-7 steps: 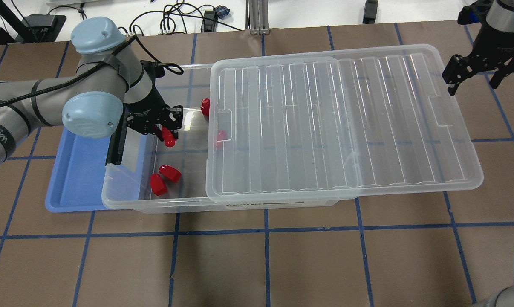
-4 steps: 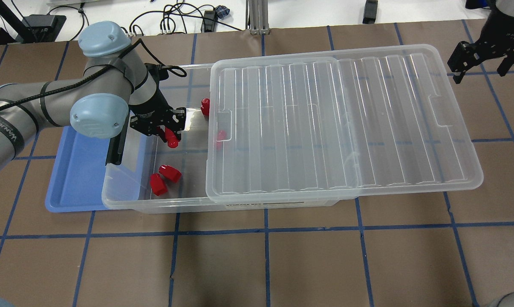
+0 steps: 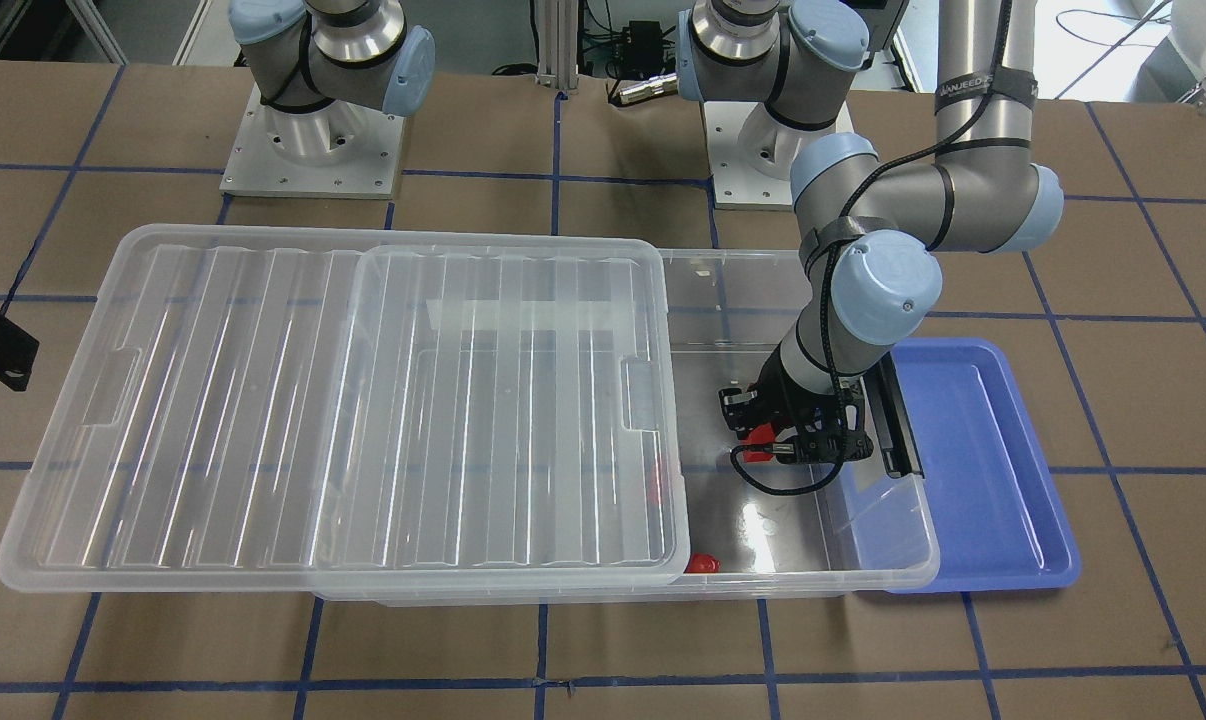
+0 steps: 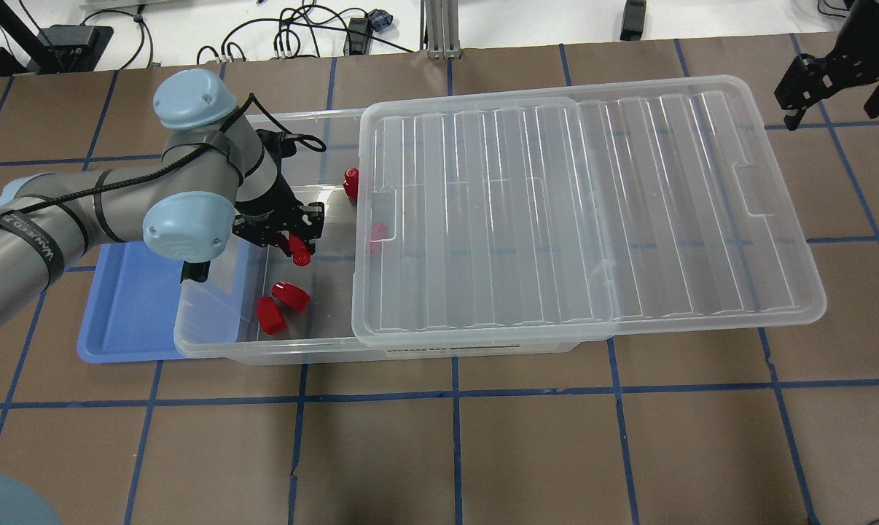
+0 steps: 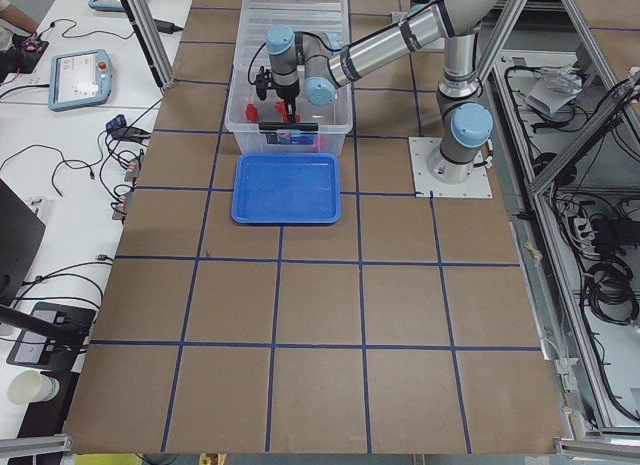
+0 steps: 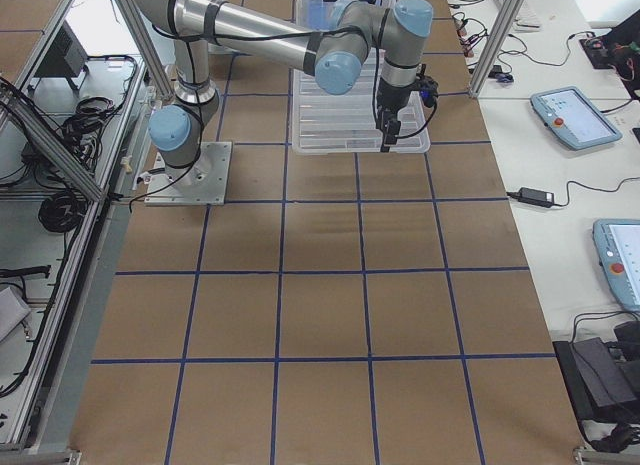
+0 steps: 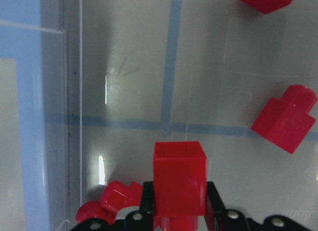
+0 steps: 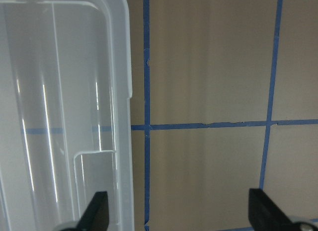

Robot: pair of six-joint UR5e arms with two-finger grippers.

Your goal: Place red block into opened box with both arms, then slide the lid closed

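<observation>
- Red block (image 7: 179,179): clamped between the L gripper's (image 4: 298,246) fingers, over the uncovered part of the box (image 4: 264,351). Can't tell if it touches the floor.
- In the wrist view the block sits centred at the bottom of frame, w/ a black finger on each side and the box's clear floor beyond it.
- L gripper: closed on the block, pointing down into the box near the short end that has the black bar (image 3: 898,425).
- Loose red blocks in the box: two close together near the front wall (image 4: 291,294) (image 4: 268,315), one by the far wall (image 4: 350,182), one seen through the lid's edge (image 4: 376,233).
- Box: long side across the table, uncovered only at the robot's L end.
- Lid (image 4: 592,204): lies on the box, covers most of it and overhangs well past the R end; ribs run across its short way, a notch at each short end.
- R gripper (image 4: 834,102): fingers spread wide, holding nothing, hovering off the lid's far R corner. In its wrist view one finger (image 8: 97,213) shows in front of the lid's end by the notch, the other in front of bare table (image 4: 454,452).
- Blue tray (image 4: 130,306): just beside the box's L short end.
- Table: brown surface w/ a blue tape grid.
</observation>
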